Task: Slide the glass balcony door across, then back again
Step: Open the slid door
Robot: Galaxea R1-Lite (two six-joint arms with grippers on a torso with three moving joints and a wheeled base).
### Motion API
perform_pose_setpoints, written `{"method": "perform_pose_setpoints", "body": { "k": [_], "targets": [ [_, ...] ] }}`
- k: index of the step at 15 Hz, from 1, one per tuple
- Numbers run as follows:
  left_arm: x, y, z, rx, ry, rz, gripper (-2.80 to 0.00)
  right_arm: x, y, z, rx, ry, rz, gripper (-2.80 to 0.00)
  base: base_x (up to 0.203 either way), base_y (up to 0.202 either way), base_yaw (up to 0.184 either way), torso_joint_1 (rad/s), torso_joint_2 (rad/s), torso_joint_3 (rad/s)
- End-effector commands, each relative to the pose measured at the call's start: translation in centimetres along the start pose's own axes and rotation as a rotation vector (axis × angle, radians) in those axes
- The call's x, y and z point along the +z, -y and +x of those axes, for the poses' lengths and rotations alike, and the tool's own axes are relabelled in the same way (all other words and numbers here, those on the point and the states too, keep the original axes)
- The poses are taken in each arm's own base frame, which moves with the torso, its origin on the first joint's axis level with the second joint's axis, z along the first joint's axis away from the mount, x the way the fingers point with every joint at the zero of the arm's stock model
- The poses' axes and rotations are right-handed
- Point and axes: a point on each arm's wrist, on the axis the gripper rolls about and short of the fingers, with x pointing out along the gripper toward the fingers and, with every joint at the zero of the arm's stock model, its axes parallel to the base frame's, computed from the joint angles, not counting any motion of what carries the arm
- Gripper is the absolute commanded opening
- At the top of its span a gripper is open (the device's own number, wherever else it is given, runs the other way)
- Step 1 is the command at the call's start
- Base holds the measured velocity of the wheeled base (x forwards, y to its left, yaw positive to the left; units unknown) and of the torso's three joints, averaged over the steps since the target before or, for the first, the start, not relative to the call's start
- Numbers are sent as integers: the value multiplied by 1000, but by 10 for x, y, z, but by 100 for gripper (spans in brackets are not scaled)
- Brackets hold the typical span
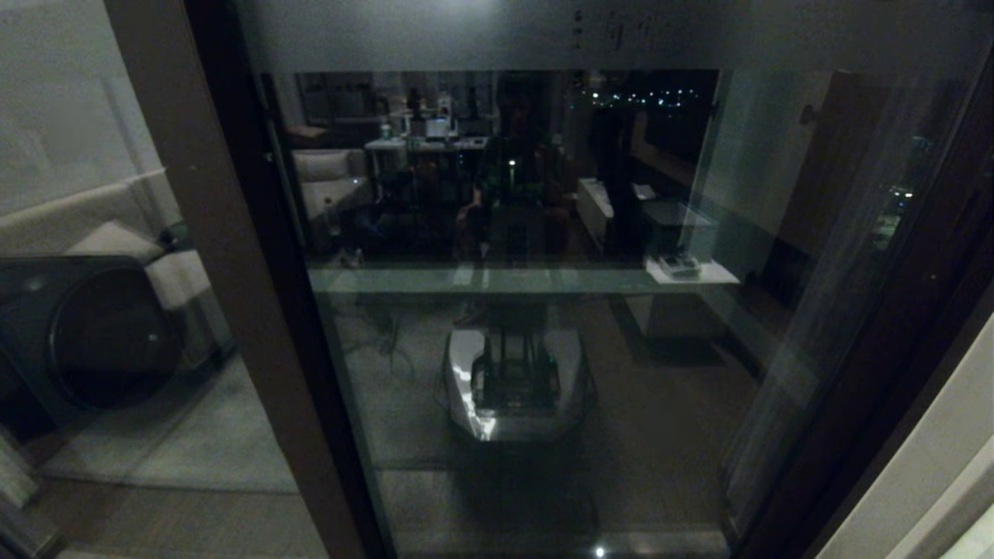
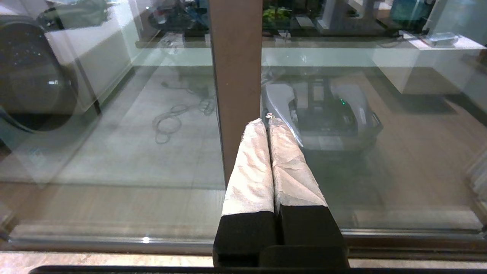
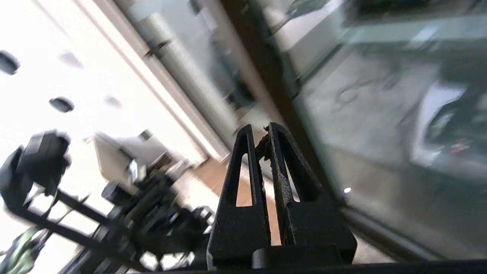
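The left gripper (image 2: pixel 266 121), jaws pressed together, points at the upright door (image 2: pixel 236 76) stile at twelve o'clock; right gripper (image 3: pixel 262 135) likewise closed.

Place: a home, at the edge of my living room facing a balcony.
Door: the glass balcony door (image 1: pixel 528 310) fills my head view, floor to ceiling, with a dark brown frame and a frosted top band.
Balcony side: a front-loading washing machine (image 1: pixel 85 334) stands behind the glass on my left.
Reflection: a sofa (image 1: pixel 330 182), a cluttered desk (image 1: pixel 427 140) and a low white cabinet (image 1: pixel 687 272) show in the pane.
Outside: city lights (image 1: pixel 644 97) in darkness, so it is night.
Floor: pale speckled stone under my left wrist.
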Motion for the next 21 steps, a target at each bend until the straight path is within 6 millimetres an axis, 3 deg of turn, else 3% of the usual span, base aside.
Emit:
{"method": "perform_pose_setpoints", "body": {
  "k": [1, 3, 4, 5, 7, 10, 12, 14, 18, 21],
  "targets": [
    [0, 0, 0, 0, -2, 0, -280, 34, 56, 8, -59, 4, 95, -280, 0, 0, 0, 0, 0, 0],
    [0, 0, 0, 0, -3, 0, -280, 59, 106, 10, -109, 18, 152, -280, 0, 0, 0, 0, 0, 0],
    [0, 0, 0, 0, -3, 0, -280, 69, 126, 10, -126, 25, 165, -150, 0, 0, 0, 0, 0, 0],
    [0, 0, 0, 0, -3, 0, -280, 78, 144, 10, -143, 32, 167, 0, 0, 0, 0, 0, 0, 0],
    [0, 0, 0, 0, -3, 0, -280, 85, 169, 9, -177, 50, 152, 0, 0, 0, 0, 0, 0, 0],
    [0, 0, 0, 0, -3, 0, -280, 93, 174, 25, -396, 201, 128, 0, 0, 0, 0, 0, 0, 0],
    [0, 0, 0, 0, -2, 2, -280, 98, 161, 41, -554, 329, 87, 0, 0, 0, 0, 0, 0, 0],
    [0, 0, 0, 0, -3, 0, -280, 97, 133, 40, -563, 354, 15, 0, 0, 0, 0, 0, 0, 0],
    [0, 0, 0, 0, -3, 0, -280, 94, 105, 33, -620, 327, -138, 0, 0, 0, 0, 0, 0, 0],
    [0, 0, 0, 0, -3, 0, -280, 84, 106, 32, -659, 259, -157, 0, 0, 0, 0, 0, 0, 0]
  ]
}}
